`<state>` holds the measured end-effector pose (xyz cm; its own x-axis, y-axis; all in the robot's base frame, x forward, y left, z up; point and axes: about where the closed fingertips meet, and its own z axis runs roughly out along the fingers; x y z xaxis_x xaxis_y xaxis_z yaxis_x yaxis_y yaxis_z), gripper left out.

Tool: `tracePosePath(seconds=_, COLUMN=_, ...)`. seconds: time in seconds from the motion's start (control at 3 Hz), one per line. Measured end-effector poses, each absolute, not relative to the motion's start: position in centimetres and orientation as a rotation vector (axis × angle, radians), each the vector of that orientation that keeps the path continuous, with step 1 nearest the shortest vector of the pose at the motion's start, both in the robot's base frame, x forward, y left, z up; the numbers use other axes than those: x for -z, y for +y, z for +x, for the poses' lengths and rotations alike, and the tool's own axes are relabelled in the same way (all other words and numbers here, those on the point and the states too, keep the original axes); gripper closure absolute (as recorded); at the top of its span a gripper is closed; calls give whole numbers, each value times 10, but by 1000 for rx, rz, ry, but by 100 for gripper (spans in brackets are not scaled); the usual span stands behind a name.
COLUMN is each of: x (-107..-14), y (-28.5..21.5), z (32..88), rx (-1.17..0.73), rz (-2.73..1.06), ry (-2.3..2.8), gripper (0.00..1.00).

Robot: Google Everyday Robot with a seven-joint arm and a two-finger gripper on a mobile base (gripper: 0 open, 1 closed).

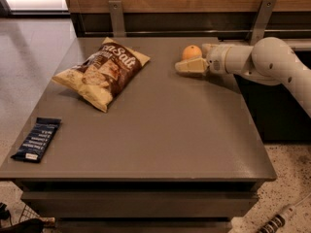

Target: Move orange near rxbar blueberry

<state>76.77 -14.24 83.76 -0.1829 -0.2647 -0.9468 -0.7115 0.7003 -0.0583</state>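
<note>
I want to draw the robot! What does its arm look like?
The arm is smooth, round and white, like fat tubes joined together. Its gripper is cream-coloured and wedge-shaped, at the far side of the table, by the orange.
</note>
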Motion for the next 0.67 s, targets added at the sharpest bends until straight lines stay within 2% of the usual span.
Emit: tracePosePath(seconds=0.67, x=-837, y=-137, z=768, rx=-489, rz=-786, ry=1755, gripper=61)
